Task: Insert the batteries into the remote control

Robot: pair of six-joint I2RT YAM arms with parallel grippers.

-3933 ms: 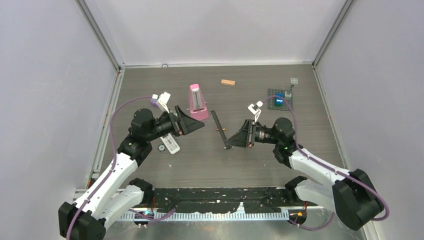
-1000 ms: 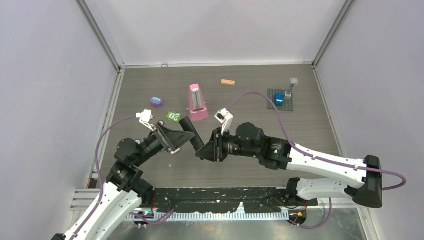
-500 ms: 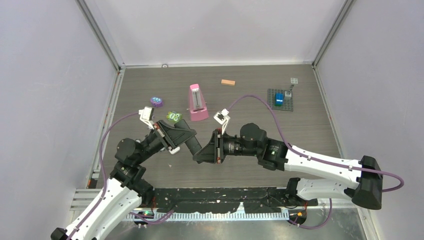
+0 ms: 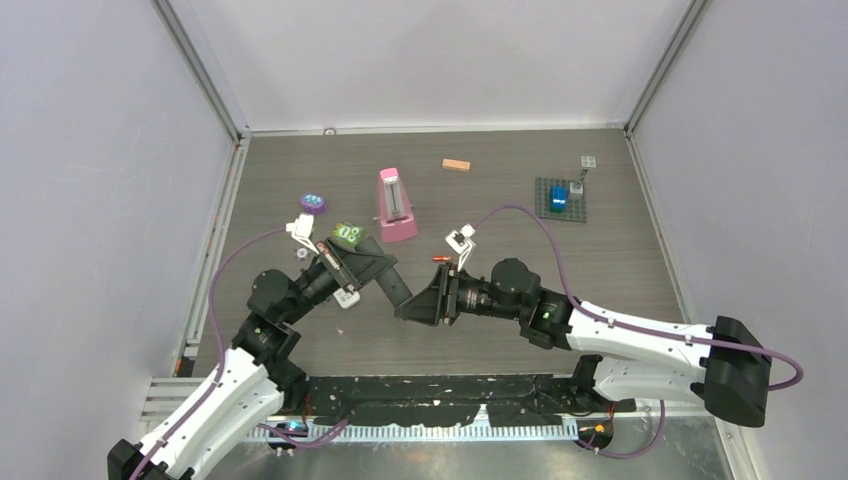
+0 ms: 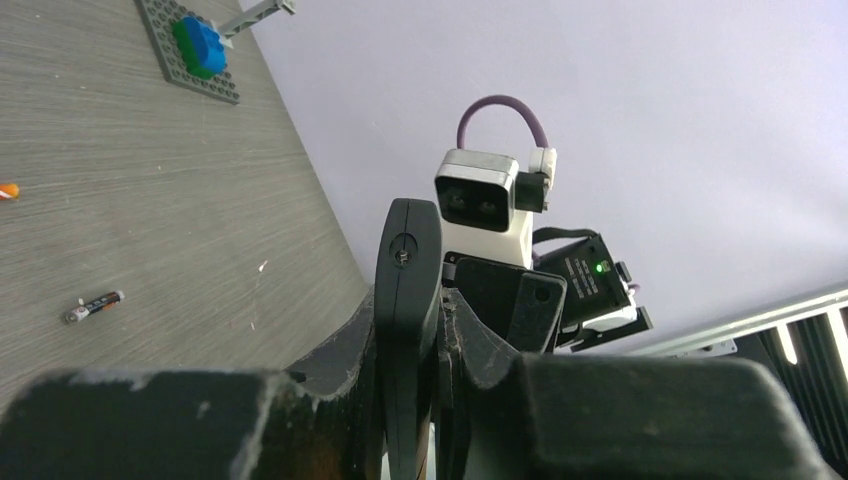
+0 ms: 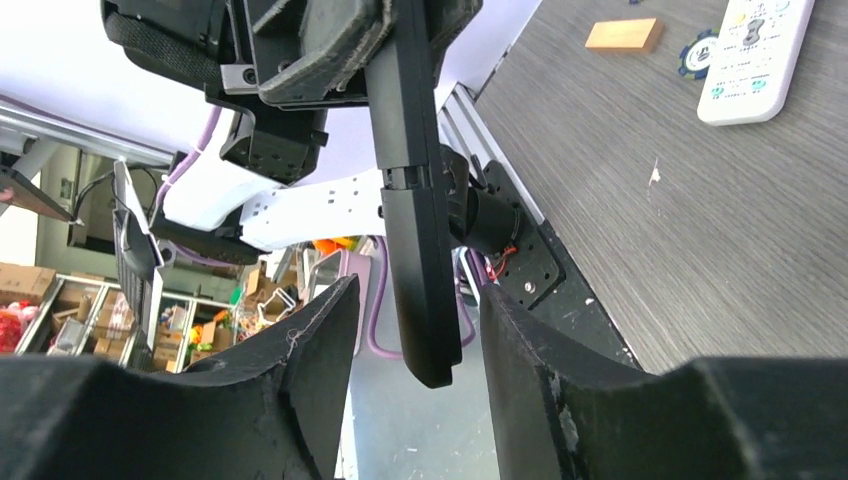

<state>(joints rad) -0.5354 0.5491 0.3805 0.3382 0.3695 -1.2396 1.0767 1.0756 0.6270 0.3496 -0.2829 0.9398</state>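
Note:
The black remote control (image 4: 398, 288) hangs in the air over the near middle of the table. My left gripper (image 4: 383, 274) is shut on one end of it; in the left wrist view the remote (image 5: 408, 260) stands edge-on between the fingers (image 5: 335, 350). My right gripper (image 6: 415, 297) is open, its fingers (image 6: 320, 330) standing apart on both sides of the remote's free end (image 6: 412, 230). One slim dark battery (image 5: 95, 305) lies on the table, and an orange one (image 5: 5, 190) shows at the left edge of that view.
A white remote (image 6: 755, 55), a blue chip (image 6: 700, 58) and a wooden block (image 6: 622, 35) lie on the table. A pink metronome (image 4: 396, 205), green toy (image 4: 347, 233), purple disc (image 4: 314, 203) and a grey brick plate (image 4: 558, 197) stand farther back.
My left gripper closed on the black remote, then my right gripper opened and let it go. My right arm shifted to the left.

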